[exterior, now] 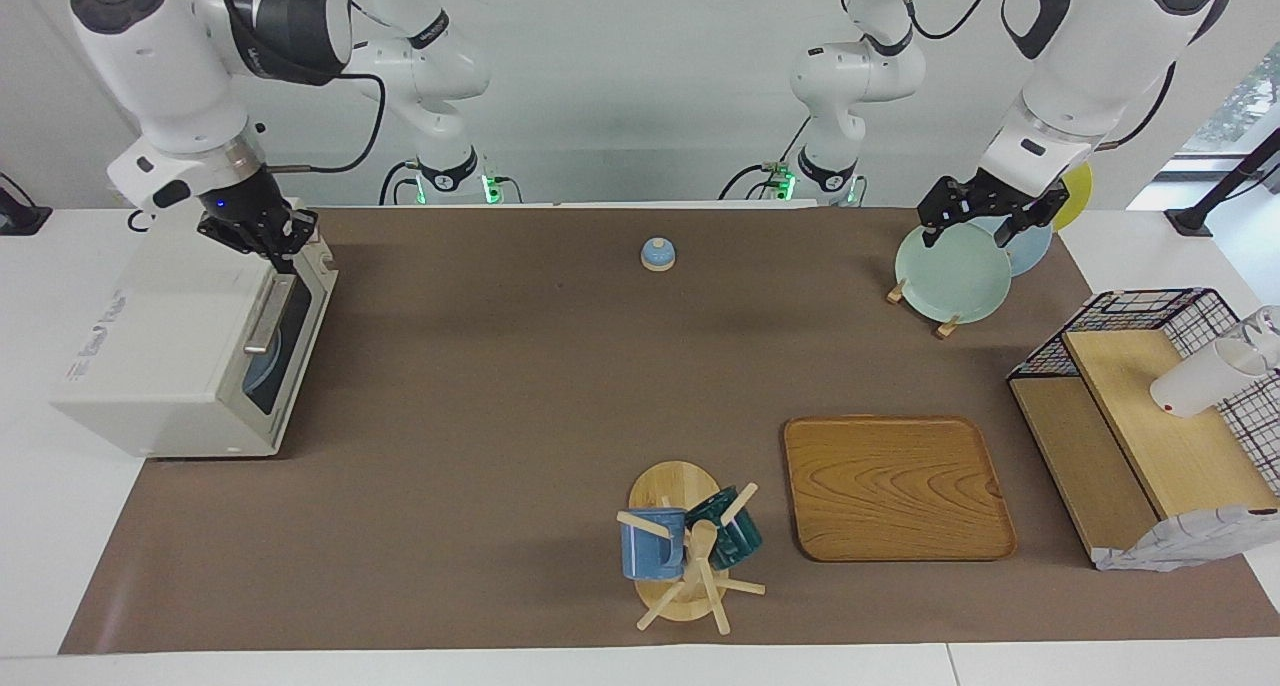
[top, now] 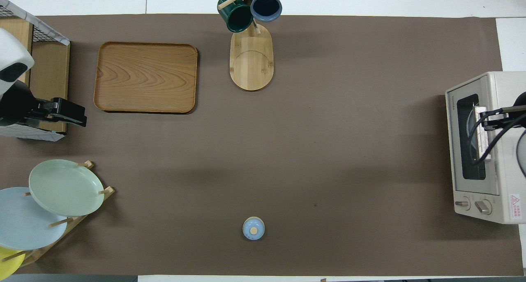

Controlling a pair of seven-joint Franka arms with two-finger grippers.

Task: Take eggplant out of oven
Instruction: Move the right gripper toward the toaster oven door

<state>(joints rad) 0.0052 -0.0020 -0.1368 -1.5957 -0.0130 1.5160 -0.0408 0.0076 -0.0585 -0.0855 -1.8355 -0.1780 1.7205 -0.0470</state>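
- Facing view: the toaster oven (exterior: 190, 351) stands at the right arm's end of the table, door closed. The right gripper (exterior: 272, 251), fingertips together and holding nothing, hangs over the oven's top front edge, above the door handle (exterior: 263, 315). The left gripper (exterior: 978, 228), jaws wide and empty, waits near the pale green plate (exterior: 950, 272).
- Overhead view: the right gripper (top: 487, 118) overlaps the handle's right edge; something round and bluish shows through the door window (top: 468, 136), but no eggplant can be made out.
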